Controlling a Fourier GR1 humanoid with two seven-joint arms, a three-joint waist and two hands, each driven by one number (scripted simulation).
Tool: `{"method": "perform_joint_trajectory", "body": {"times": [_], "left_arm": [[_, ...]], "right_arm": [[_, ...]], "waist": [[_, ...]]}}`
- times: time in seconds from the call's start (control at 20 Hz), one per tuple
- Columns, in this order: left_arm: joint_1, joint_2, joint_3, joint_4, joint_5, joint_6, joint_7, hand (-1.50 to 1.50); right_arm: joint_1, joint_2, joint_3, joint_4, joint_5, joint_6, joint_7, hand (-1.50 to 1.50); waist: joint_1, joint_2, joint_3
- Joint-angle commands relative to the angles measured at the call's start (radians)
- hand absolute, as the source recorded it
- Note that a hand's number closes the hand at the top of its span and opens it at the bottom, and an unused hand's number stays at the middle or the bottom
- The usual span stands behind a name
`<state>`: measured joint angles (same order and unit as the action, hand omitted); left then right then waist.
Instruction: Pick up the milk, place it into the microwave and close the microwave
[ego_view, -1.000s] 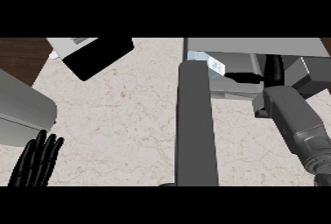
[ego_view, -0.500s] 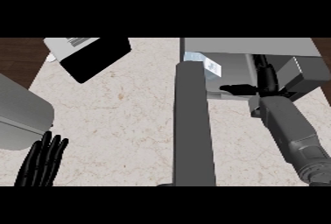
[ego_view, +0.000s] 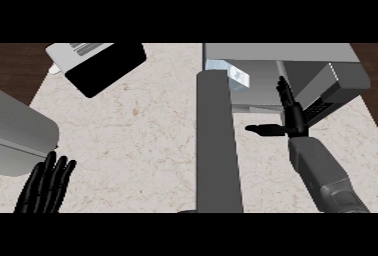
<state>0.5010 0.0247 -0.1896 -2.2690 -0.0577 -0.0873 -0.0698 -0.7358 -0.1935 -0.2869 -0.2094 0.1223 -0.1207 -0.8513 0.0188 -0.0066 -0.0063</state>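
**Right hand open at the microwave mouth, milk apart from it**

The right hand (ego_view: 295, 121) reaches into the open front of the microwave (ego_view: 280, 52) at the far right of the counter (ego_view: 133, 125). Its fingers (ego_view: 284, 92) are straight and point away from the robot, and its thumb sticks out to the left. It holds nothing. Its grey forearm comes up from the near right edge.

The milk (ego_view: 230, 75), a white and pale blue carton, sits at the far left of the microwave's opening. It is just right of the far end of the microwave door (ego_view: 218, 150), and to the left of and beyond the right hand's fingertips, not touching them. The door stands open. It shows edge-on as a long dark grey bar running from near to far down the middle of the counter.

The left hand (ego_view: 46, 185) rests at the near left edge, open, with its fingers up and nothing in it. A grey appliance (ego_view: 22, 130) stands just beyond it at the left edge. A flat black panel (ego_view: 107, 67) with a white part lies tilted at the far left.
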Motion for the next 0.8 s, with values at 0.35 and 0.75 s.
{"method": "perform_joint_trajectory", "body": {"times": [0.35, 0.75], "left_arm": [[-0.025, 0.028, -0.064, 0.038, 0.003, -0.062, -0.021, -1.5], [-0.121, 0.075, -0.12, 0.122, -0.01, -0.141, 0.031, 1.5]], "right_arm": [[0.254, 0.09, -0.01, -0.061, -0.059, 0.08, -0.142, -1.5], [0.424, 0.056, 0.04, -0.173, -0.078, 0.335, -0.172, -1.5]], "waist": [[-0.022, 0.005, 0.006], [-0.032, 0.002, 0.005]]}}
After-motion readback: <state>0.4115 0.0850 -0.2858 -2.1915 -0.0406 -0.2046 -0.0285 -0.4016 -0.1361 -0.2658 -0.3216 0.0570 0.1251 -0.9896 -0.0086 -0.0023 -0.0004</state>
